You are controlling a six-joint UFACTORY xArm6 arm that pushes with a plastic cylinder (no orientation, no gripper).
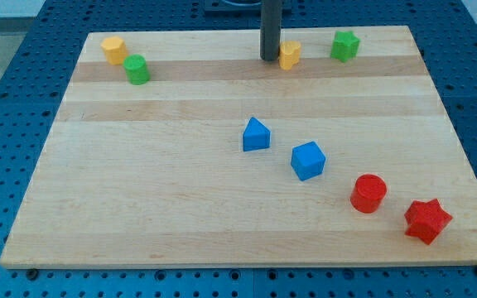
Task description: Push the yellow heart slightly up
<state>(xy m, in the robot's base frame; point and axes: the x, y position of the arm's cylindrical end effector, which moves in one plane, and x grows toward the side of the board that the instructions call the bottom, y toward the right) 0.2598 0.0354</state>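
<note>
Here the end effector, a bare dark rod with nothing on it to open, close or hold, stands near the top edge of the wooden surface [180, 215]; we place everything relative to the yellow heart [290, 55]. My tip [270, 58] rests just to the view's left of the yellow heart, touching it or very nearly so; the single view does not settle which. The heart itself lies close to the surface's top edge, a little right of centre, so little room remains above it. A green star [345, 45] sits to the heart's right, near but apart. Far to its left lie a yellow hexagonal block [114, 50] and a green cylinder-like block [137, 69]. Well below the heart are a blue house-shaped block [256, 134] and a blue cube [308, 161], and farther down to the right a red cylinder [368, 194] and a red star [427, 221].

We judge the heart to be small, light and rigid, likely to slide readily on smooth wood and to spin if pressed off-centre. It cannot be grasped; contact should fall on the middle of its lower side, and the push should be short, lest it run off the top edge.
</note>
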